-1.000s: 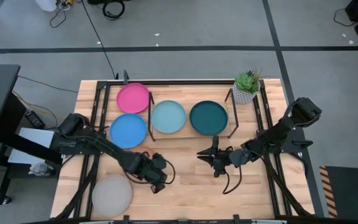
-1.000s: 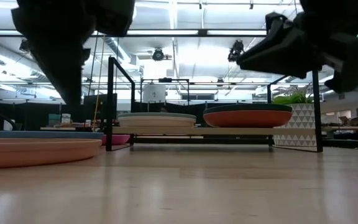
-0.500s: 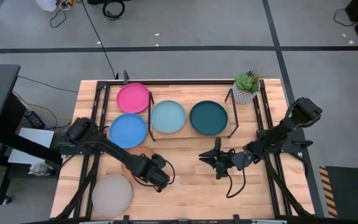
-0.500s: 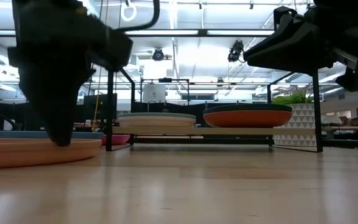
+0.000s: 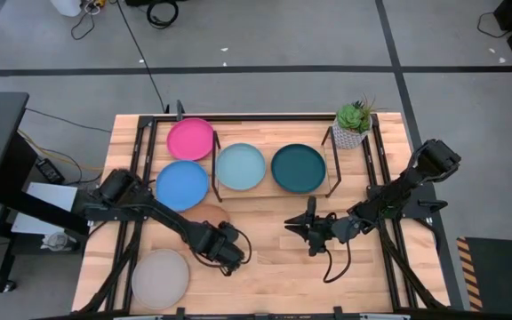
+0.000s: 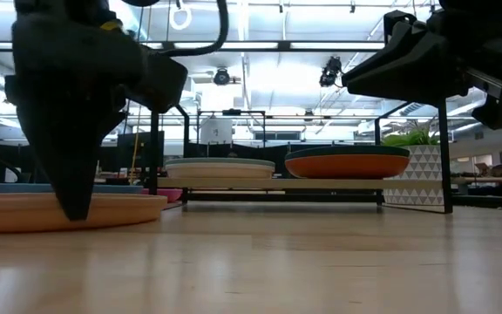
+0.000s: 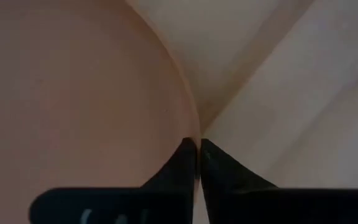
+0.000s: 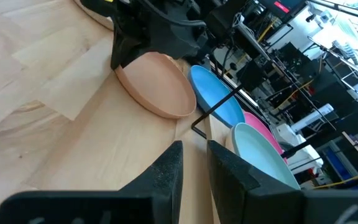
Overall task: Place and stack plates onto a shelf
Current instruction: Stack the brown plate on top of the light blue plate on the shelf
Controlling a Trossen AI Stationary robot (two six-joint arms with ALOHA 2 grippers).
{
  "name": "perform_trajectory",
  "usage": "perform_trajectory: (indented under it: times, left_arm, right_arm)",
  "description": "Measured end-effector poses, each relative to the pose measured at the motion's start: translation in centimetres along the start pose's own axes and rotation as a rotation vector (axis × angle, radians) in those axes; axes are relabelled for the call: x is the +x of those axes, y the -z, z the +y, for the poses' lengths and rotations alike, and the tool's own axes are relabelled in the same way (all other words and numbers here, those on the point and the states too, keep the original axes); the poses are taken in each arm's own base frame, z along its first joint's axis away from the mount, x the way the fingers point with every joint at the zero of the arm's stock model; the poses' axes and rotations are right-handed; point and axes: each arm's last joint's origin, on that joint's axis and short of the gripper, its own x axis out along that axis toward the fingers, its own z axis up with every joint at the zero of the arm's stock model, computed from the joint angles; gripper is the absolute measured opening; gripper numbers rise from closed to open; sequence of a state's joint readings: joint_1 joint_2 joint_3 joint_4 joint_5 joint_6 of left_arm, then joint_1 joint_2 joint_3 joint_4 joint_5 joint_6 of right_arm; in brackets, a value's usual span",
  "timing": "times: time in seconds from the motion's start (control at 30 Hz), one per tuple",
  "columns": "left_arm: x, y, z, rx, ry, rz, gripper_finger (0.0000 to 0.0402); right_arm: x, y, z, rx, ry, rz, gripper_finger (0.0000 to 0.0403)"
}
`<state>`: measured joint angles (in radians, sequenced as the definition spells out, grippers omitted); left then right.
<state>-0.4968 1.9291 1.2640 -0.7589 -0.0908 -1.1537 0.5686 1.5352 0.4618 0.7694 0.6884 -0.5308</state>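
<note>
A tan plate [image 5: 208, 214] lies on the table near the front left, partly under my left arm. My left gripper [image 7: 199, 146] points down at its near rim and is shut on it [image 6: 75, 209]. The shelf [image 6: 277, 184] at the back carries a pale blue plate [image 5: 240, 166] and a dark teal plate [image 5: 299, 168]. In the low view, a cream plate [image 6: 220, 171] and an orange plate [image 6: 347, 167] show beneath them. My right gripper [image 5: 309, 233] hovers over the table's middle, slightly open [image 8: 194, 165] with nothing between its fingers. My left gripper pinches the tan plate's rim [image 7: 190, 124] on the side toward the table's near edge. One fingertip is inside the rim and one outside. The fingers come from above, pointing down. The plate sits about level at table height [image 6: 120, 209]; I cannot tell whether it is lifted.
A magenta plate [image 5: 190, 140] and a blue plate [image 5: 183, 186] lie on the table left of the shelf. A grey plate [image 5: 160, 276] lies at the near left corner. A small potted plant [image 5: 352, 124] stands at the shelf's far right.
My left gripper has come down onto the tan plate's near rim and shut on it. The plate has shifted a little toward the table's right.
</note>
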Motion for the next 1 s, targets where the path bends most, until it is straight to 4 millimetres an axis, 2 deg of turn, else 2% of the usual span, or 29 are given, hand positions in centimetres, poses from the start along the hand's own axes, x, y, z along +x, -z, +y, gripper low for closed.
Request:
perform_trajectory:
  times: [0.17,0.3,0.43,0.57,0.67,0.8,0.87,1.0]
  left_arm:
    - [-0.7,-1.0,-0.2,-0.031,0.07,0.066,0.0019]
    - [-2.6,-2.2,-1.4,0.017,0.184,0.1,0.0017]
    - [-5.6,-3.7,-3.4,0.123,0.333,0.094,0.0017]
    - [-9.8,-5.2,-5.3,0.277,0.435,-0.059,0.0017]
    - [-12.7,-6.2,-5.9,0.36,0.394,-0.25,0.0017]
    - [-15.1,-7.2,-5.5,0.443,0.262,-0.407,0.0017]
    - [-15.6,-7.6,-5.0,0.458,0.197,-0.433,0.0017]
    - [-15.4,-8.7,-3.6,0.487,0.071,-0.44,0.0017]
  right_arm:
    - [0.0,0.0,0.0,0.0,0.0,0.0,0.0078]
    - [0.0,0.0,0.0,-0.001,-0.001,0.001,0.0078]
    - [0.0,0.0,0.0,0.0,-0.003,0.003,0.0078]
    - [0.0,0.1,0.0,0.003,-0.004,0.005,0.0078]
    - [0.0,0.1,0.0,0.006,-0.004,0.005,0.0078]
    - [0.0,0.1,0.0,0.014,-0.004,0.005,0.0078]
    - [0.0,0.1,0.1,0.028,-0.004,0.005,0.0078]
    - [0.0,0.1,0.1,0.044,-0.006,0.01,0.0078]
